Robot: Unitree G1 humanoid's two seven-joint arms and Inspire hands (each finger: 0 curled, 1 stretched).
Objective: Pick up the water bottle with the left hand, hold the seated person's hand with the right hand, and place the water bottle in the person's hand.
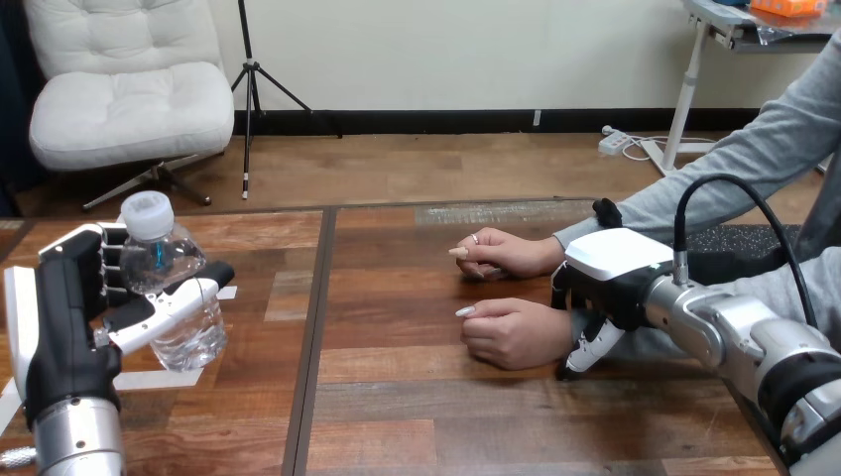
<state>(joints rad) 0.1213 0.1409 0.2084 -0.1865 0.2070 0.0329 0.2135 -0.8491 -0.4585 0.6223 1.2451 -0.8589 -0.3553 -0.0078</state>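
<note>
Wood-plank worktop [417, 416]: brown, grained, matte. A dark seam [315, 327] runs front to back through it.

Left of the seam: water bottle [190, 332], upright, clear ribbed plastic with rounded shoulders and a white ridged cap [147, 213]. The left hand [69, 317] grips it from the side away from the seam, fingers curled behind the bottle's upper part and thumb [183, 295] laid across its front. Whether the base touches the planks cannot be judged. A white tape strip [149, 379] lies flat just beside the bottle.

Right of the seam: person's nearer hand [511, 332], loosely closed, knuckles toward the seam, resting on the wood. Person's farther hand [501, 253] lies beyond it, also closed and apart from it. The right hand [610, 273], a hard white shell over black, sits on the wrist [557, 332] of the nearer hand, on the side away from the seam. Its jointed fingers [592, 347] bend down over the wrist's near side, tips at the wood.

The bottle and the person's hands are well apart, with the seam between them.
</note>
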